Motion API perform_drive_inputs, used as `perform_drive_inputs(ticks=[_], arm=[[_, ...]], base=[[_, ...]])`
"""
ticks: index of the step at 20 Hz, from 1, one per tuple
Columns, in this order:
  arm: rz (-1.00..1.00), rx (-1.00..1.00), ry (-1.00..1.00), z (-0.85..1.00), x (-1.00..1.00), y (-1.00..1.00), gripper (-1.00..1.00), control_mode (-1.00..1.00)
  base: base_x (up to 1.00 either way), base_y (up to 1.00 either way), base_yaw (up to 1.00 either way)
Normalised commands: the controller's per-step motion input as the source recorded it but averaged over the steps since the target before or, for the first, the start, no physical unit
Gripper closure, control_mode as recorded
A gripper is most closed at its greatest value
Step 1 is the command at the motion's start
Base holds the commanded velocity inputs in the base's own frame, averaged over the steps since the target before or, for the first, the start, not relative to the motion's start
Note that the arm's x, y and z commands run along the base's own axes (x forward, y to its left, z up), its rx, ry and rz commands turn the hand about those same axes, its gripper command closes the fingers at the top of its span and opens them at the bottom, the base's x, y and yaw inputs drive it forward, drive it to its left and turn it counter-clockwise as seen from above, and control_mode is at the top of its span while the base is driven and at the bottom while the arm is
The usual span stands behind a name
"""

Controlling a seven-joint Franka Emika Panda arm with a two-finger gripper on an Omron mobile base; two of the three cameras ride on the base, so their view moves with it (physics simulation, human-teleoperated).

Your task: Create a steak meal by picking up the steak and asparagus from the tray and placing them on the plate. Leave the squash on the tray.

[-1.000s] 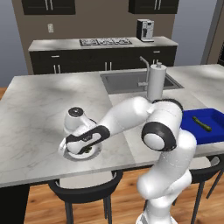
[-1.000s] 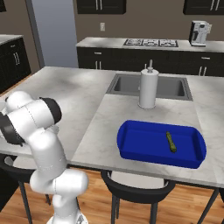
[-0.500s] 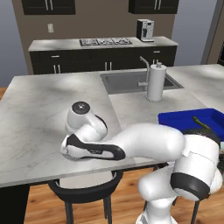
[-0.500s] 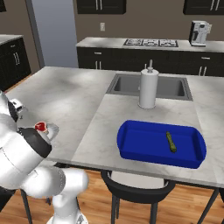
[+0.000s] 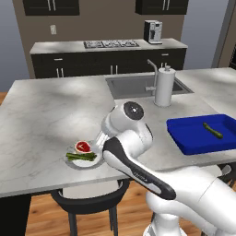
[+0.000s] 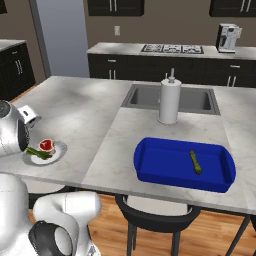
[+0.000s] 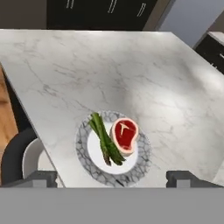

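Resting on plate: steak, soft, slick; asparagus, thin, brittle, best pinched mid-bunch. Gripper fingers apart, empty.

The white arm bends low leftward, its hand spread wide and empty.
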Motion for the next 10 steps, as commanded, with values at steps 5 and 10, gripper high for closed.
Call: perform_drive_inputs(ticks=[5, 10], arm=[[0.0, 0.06, -0.05, 0.89, -0.15, -0.76, -1.0, -1.0], [0.01, 0.01, 0.0, 0.31, -0.26, -0.85, -1.0, -1.0]], base=[[0.0, 0.0, 0.0], [0.0, 0.0, 0.0]])
